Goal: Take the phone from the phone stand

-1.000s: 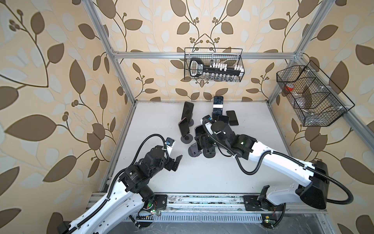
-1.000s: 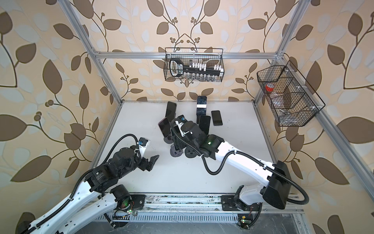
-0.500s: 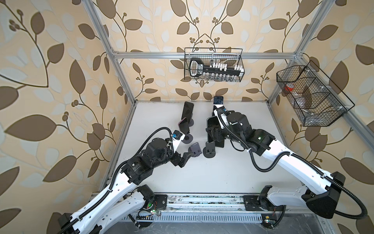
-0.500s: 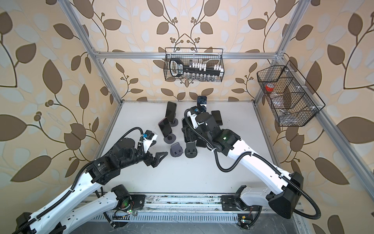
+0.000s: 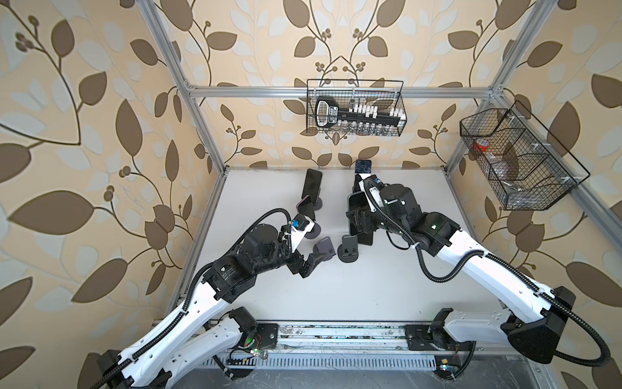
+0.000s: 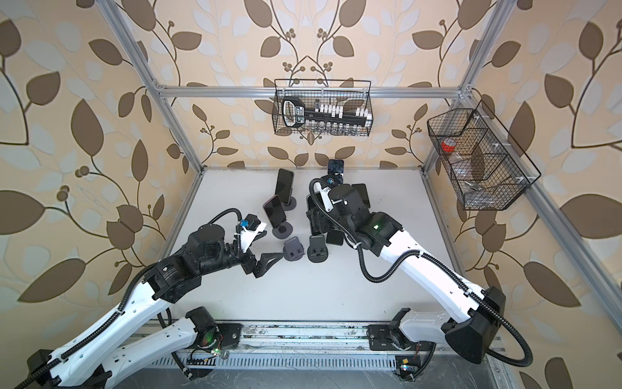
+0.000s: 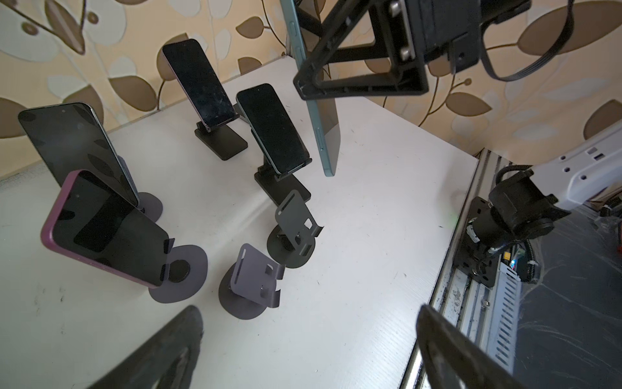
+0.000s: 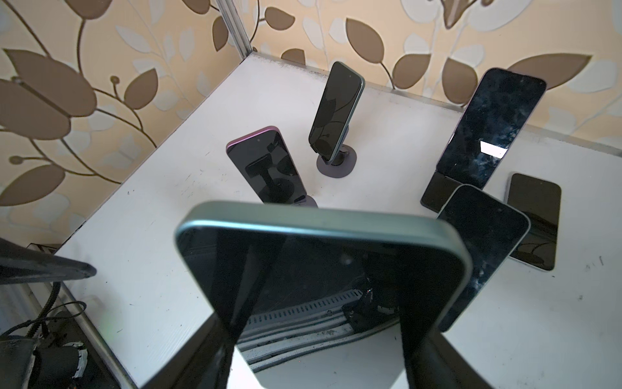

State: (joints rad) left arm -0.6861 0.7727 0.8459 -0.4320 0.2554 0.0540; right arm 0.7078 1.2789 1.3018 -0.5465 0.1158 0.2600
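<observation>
A slim phone (image 8: 319, 269) with a blue-green rim and a dark, glossy screen hangs upright above the white table (image 5: 370, 296). It is clear of the surface, over the rear half and near the middle. The right gripper (image 5: 359, 219) is clamped on it, a finger on either side. The left wrist view shows it edge-on, side buttons visible.

Just in front of it, toward the table's near edge, a dark phone stand (image 5: 349, 251) sits empty. A grey-violet stand (image 5: 324, 246) stands bare beside it.

The left gripper (image 5: 314, 264) hovers well above the table with its fingers spread wide, holding nothing.

Toward the rear left corner, a purple-rimmed phone (image 5: 304, 207) and a dark phone (image 5: 311, 185) lean on round-based stands. By the rear edge a scuffed phone (image 7: 198, 84) and a pale-rimmed phone (image 7: 272, 131) rest on black folding stands. A last phone (image 8: 533, 220) lies flat on the table near them.
</observation>
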